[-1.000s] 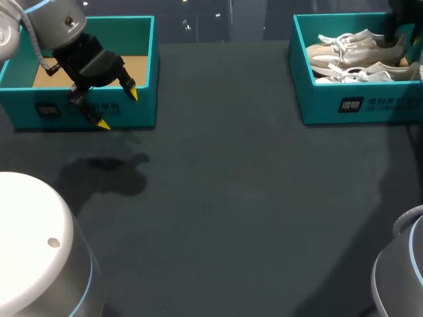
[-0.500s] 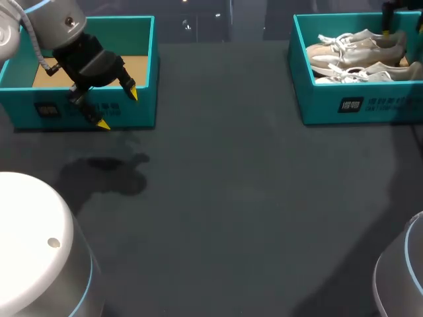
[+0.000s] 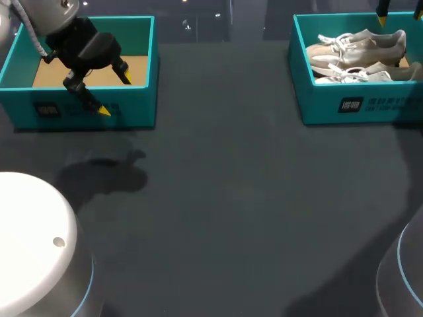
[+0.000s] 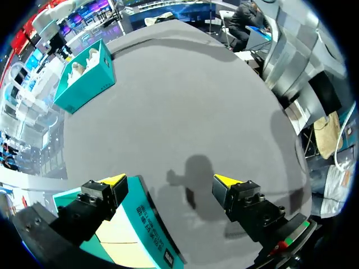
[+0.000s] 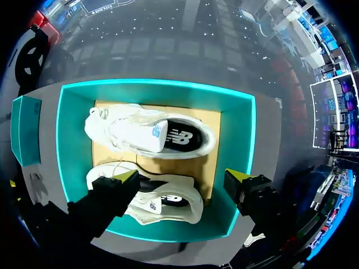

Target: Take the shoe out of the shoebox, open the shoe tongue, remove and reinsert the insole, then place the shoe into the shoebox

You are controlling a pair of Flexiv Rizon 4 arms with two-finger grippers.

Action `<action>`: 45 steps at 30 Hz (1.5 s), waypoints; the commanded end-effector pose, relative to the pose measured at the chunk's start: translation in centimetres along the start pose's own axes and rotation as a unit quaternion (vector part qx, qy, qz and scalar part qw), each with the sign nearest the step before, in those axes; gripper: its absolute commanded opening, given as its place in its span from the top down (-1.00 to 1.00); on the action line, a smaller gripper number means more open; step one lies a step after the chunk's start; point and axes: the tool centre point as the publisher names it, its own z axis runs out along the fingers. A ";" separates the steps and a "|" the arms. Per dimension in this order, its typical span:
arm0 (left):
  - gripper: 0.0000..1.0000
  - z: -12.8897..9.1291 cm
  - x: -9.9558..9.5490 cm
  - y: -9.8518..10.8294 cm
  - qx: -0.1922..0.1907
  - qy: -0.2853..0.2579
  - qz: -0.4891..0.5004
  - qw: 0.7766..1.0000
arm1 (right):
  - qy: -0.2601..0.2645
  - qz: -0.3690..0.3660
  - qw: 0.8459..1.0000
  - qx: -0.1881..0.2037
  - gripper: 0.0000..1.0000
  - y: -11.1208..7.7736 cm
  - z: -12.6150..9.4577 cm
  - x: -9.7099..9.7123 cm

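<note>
Two shoes point(image 5: 151, 134) lie side by side in right shoebox point(image 3: 357, 102), on far right of desk point(image 3: 231, 198). My right hand point(image 5: 182, 182) hovers above box, fingers wide apart, empty. My left hand point(image 3: 112, 92) hangs wide open over front wall of left shoebox point(image 3: 79, 112), holds nothing. Scene fits shoe awaiting pickup or already returned; cannot judge which.
</note>
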 end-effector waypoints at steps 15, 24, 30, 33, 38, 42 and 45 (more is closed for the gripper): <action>-1.00 -5.0 0.4 5.3 -0.105 -0.074 -0.277 0.952 | 0.005 -0.006 1.000 -0.009 -1.00 -6.0 -4.6 3.1; -1.00 -5.1 0.2 5.2 -0.110 -0.074 -0.301 0.944 | -0.001 0.008 1.000 -0.001 -1.00 -6.0 -4.7 3.2; -1.00 -5.1 -0.5 6.8 -0.170 -0.071 -0.427 0.885 | 0.003 0.049 0.999 -0.010 -1.00 -8.4 -5.7 3.8; -1.00 -5.2 -0.8 7.7 -0.191 -0.072 -0.481 0.852 | 0.005 0.054 0.999 -0.007 -1.00 -9.7 -6.2 4.4; -1.00 -5.7 -1.1 9.8 -0.205 -0.082 -0.554 0.803 | 0.013 0.056 0.998 0.003 -1.00 -11.3 -6.4 5.7; -1.00 -6.4 -0.9 11.7 -0.203 -0.088 -0.613 0.759 | 0.018 0.055 0.998 0.007 -1.00 -12.3 -6.4 6.8; -1.00 -6.9 -0.3 12.7 -0.191 -0.087 -0.656 0.725 | 0.016 0.058 0.998 0.009 -1.00 -13.0 -6.5 7.5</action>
